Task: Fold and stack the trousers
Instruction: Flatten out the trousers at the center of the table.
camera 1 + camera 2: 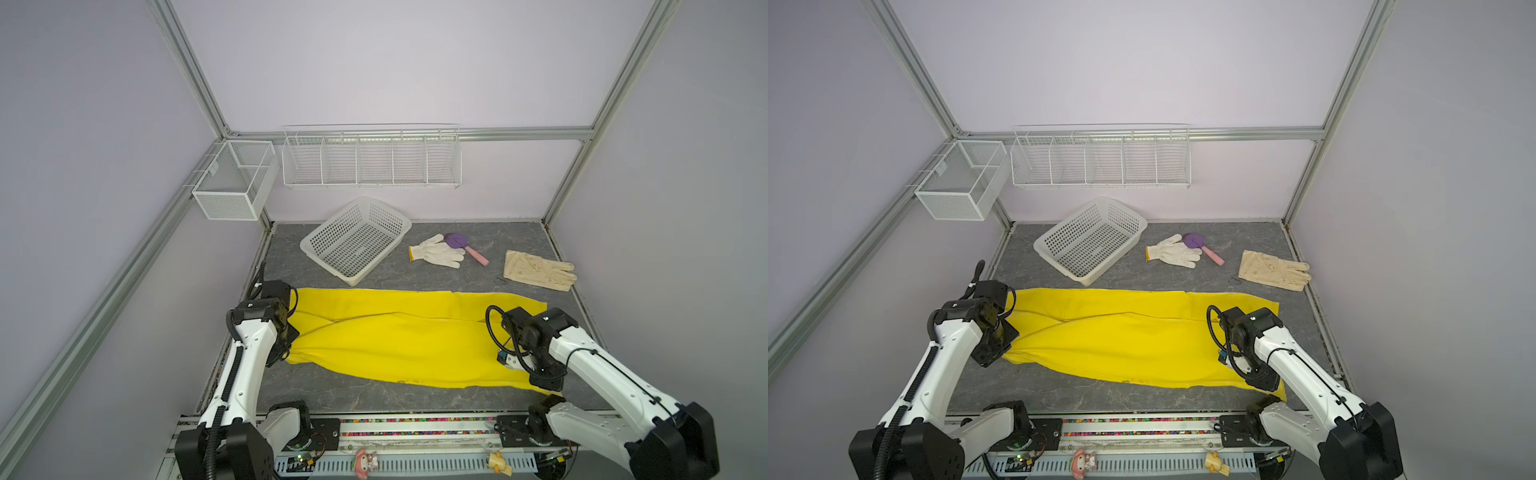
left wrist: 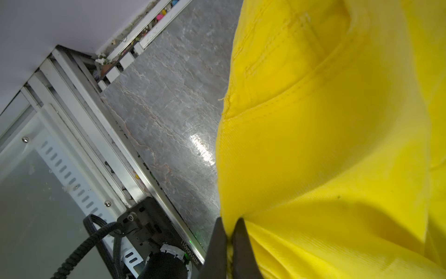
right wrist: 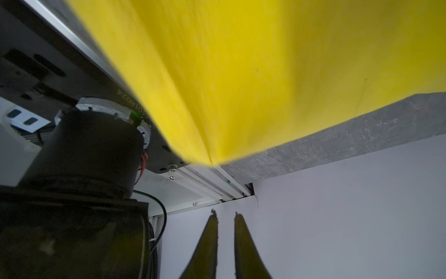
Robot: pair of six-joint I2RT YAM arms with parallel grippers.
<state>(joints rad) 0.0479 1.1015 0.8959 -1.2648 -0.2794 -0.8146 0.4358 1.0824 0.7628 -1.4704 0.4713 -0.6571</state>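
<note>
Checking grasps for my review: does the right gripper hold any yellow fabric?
No: in the right wrist view the right gripper shows an empty gap between its fingers, clear of the trousers.

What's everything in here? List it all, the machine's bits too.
trousers: one, bright yellow, spread across the table's near half
table: one, grey marbled, under everything
basket: one, white plastic, behind the trousers
knit glove: one, white, right of the basket
scoop: one, purple with pink handle, beside the knit glove
leather-like glove: one, cream, far right
mesh box: one, white, on the left frame
wire rack: one, white, on the back wall
toy figures: two, pink and yellow, front rail
left gripper: one, dark, shut on the trousers
right gripper: one, dark, slightly open, holding nothing
</note>
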